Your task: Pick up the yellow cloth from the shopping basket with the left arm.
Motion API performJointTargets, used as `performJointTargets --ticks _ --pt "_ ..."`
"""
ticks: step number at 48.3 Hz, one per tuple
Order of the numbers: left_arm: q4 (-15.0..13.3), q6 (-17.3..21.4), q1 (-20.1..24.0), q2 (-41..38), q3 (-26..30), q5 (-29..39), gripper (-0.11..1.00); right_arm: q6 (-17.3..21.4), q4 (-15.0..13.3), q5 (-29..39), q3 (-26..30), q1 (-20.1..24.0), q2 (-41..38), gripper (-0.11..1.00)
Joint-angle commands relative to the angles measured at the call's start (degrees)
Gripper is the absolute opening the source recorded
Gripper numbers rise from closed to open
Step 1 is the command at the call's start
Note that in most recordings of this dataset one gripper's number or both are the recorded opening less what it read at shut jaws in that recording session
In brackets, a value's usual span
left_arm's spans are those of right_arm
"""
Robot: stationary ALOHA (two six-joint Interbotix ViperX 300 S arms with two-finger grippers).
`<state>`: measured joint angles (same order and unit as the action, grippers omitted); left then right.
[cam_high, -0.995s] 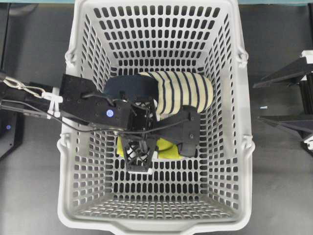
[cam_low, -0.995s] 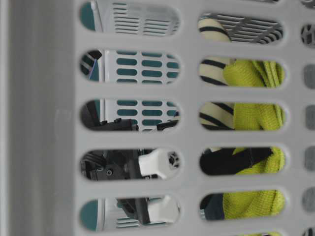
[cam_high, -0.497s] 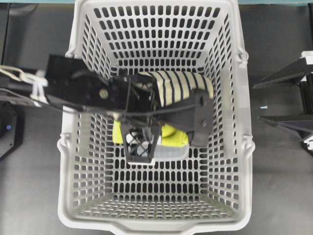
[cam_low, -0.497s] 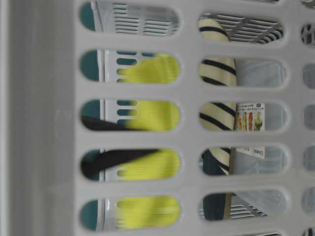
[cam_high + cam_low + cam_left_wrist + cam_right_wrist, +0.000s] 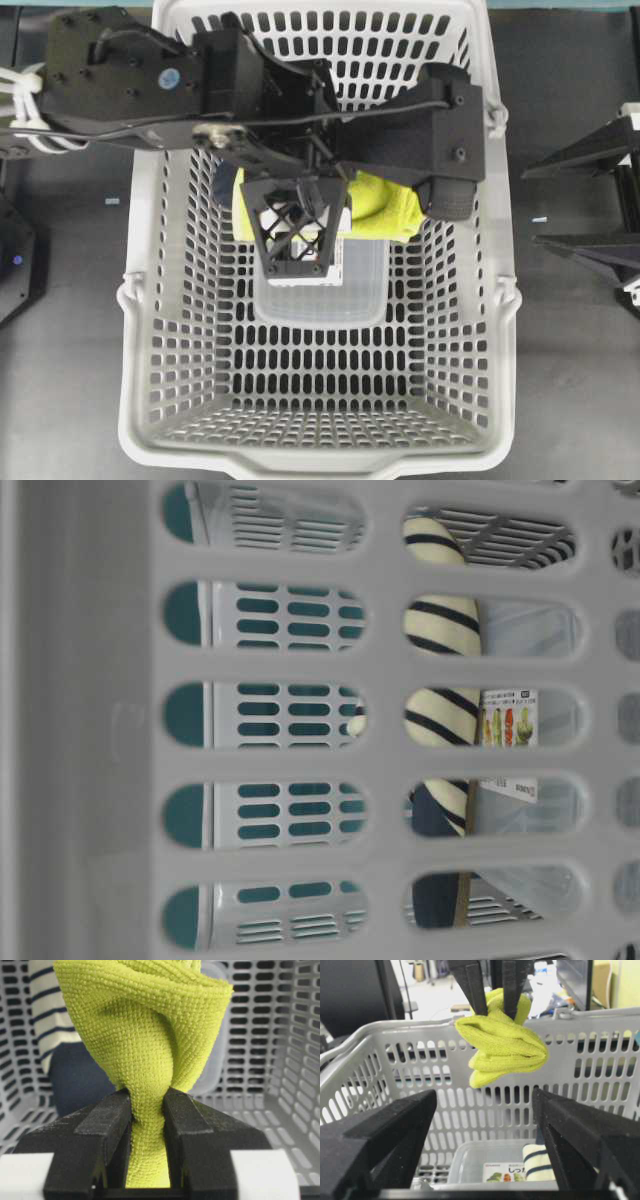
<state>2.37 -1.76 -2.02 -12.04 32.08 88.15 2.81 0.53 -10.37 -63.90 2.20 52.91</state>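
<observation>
Your left gripper (image 5: 147,1125) is clamped on the yellow cloth (image 5: 501,1045), which hangs bunched beneath it at rim height of the shopping basket (image 5: 390,1030). The pickup looks essentially done. Below it lie the striped slipper (image 5: 538,1161) and clear container (image 5: 470,1160). Your right gripper (image 5: 485,1135) stands open, apart.

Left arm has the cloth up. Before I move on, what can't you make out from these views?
- Slipper, overhead: almost all hidden under the left arm.
- Yellow cloth, overhead: partly covered by the left gripper.
- Clear container: label print too small to read.
- Table-level view: basket wall blocks the cloth entirely.
</observation>
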Motion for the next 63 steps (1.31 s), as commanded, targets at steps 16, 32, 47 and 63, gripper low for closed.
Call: performJointTargets --ticks 16,32,47,63 --pt "0.26 -0.18 -0.09 0.53 1.49 0.09 0.17 0.09 0.18 -0.62 0.26 0.09 0.0 0.74" --pt "0.26 -0.18 -0.09 0.35 1.49 0.09 0.17 0.09 0.09 -0.62 0.18 0.09 0.35 0.74" --pt "0.26 -0.09 -0.09 0.35 1.49 0.53 0.17 0.18 0.18 -0.62 -0.18 0.18 0.62 0.74" --pt "0.18 -0.09 0.0 0.35 1.41 0.62 0.17 0.18 0.09 -0.53 -0.26 0.18 0.7 0.74"
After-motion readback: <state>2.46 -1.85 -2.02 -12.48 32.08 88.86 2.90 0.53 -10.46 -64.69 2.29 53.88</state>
